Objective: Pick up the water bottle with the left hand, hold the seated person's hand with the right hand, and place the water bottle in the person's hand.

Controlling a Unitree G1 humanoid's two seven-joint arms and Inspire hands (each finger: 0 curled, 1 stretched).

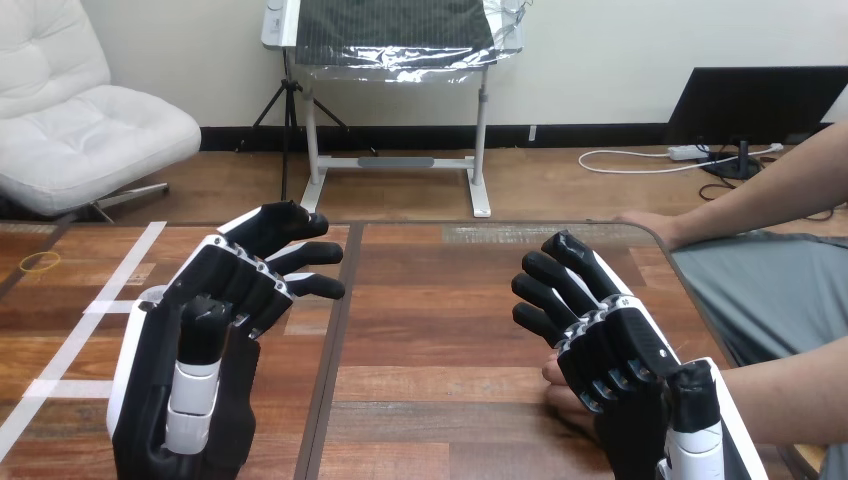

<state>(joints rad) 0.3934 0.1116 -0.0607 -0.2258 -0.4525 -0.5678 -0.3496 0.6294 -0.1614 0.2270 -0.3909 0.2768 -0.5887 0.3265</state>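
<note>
Wooden table [440, 340] underneath; left hand [215, 300] raised, fingers loose and open; right hand [620, 350] laid straight-fingered over the person's hand [556, 378], not curled round it. Cannot tell where the water bottle sits. Likely slip of that unheld hand before any handover.

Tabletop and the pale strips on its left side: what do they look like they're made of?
Table: reddish-brown wood or wood-look laminate, by its grain and plank seams, with slight sheen. Pale strips: probably matte adhesive tape, lying flat with grain showing faintly through.
</note>
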